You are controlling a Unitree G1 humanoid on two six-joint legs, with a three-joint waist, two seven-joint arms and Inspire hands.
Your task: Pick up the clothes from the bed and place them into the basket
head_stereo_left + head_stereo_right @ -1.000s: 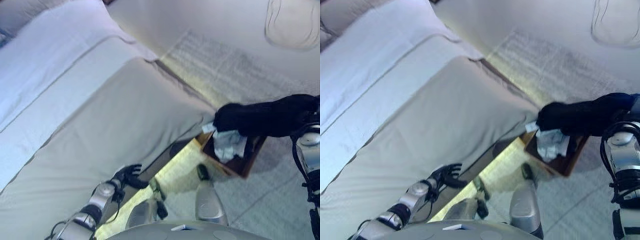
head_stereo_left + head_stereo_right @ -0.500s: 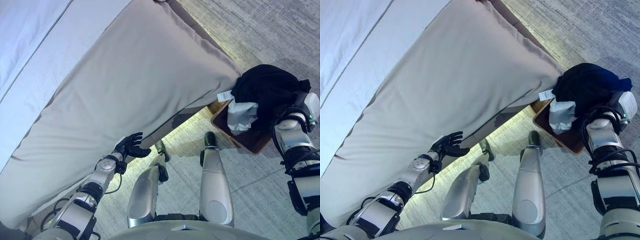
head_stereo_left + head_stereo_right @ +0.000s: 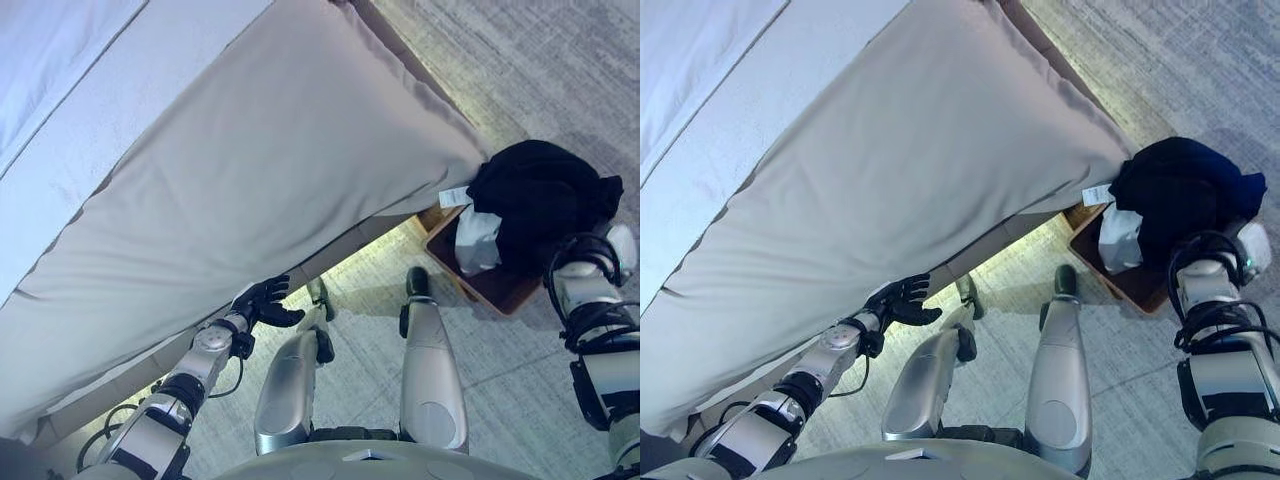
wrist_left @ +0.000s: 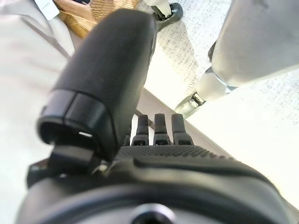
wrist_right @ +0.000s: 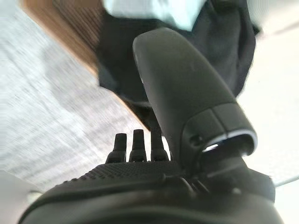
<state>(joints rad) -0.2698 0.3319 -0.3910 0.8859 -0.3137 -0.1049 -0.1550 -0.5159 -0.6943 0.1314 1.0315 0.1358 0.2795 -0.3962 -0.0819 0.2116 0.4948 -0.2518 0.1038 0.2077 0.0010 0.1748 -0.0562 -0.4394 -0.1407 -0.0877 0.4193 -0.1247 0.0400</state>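
A black garment (image 3: 540, 195) lies heaped over the brown basket (image 3: 500, 290), which stands on the floor by the bed's corner. A pale blue-white cloth (image 3: 478, 240) hangs in the basket beneath it. My right hand (image 5: 140, 186) is just beside the basket; its fingers and thumb are straight, with the black garment (image 5: 219, 37) past them and nothing in its grasp. My left hand (image 3: 262, 300) hangs open at the bed's near edge, fingers spread, holding nothing. No clothes show on the visible part of the bed.
The bed's beige duvet (image 3: 250, 170) fills the left and middle, with a white sheet (image 3: 60, 90) beyond it. Grey carpet (image 3: 520, 60) lies past the basket, and a lit strip of floor runs under the bed's edge.
The black garment has dropped from my right hand onto the basket, and the right arm has drawn back. The camera tilted down earlier. The left hand sits slightly lower.
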